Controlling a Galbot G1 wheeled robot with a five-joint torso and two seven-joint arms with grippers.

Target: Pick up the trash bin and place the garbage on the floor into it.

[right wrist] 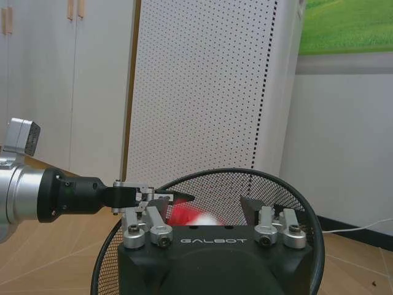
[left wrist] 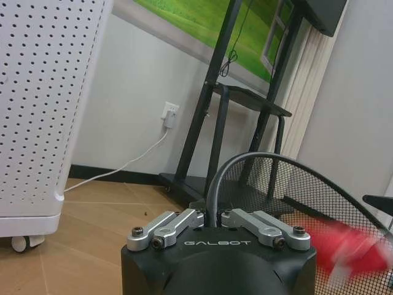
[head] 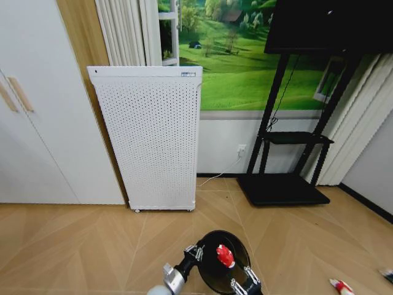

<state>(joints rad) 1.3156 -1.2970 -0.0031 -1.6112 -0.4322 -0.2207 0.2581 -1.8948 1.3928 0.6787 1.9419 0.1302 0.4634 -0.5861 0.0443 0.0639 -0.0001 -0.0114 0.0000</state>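
Observation:
The black wire-mesh trash bin (head: 212,270) is held up just above the floor (head: 73,246), low in the head view. My left gripper (head: 195,251) is shut on its rim, and the rim wire (left wrist: 245,158) passes between its fingers. A red piece of garbage (head: 225,255) is inside the bin, blurred in both wrist views (right wrist: 184,215). Over the bin's near rim, my right gripper (right wrist: 206,212) stands open with nothing between its fingers. On the floor to the right lies a red-and-white packet (head: 339,286).
A tall white perforated appliance (head: 153,135) stands against the wall behind the bin, with its cable (head: 221,172) running to a wall socket. A black stand (head: 288,178) is at the back right. A small dark piece (head: 387,275) lies at the right edge.

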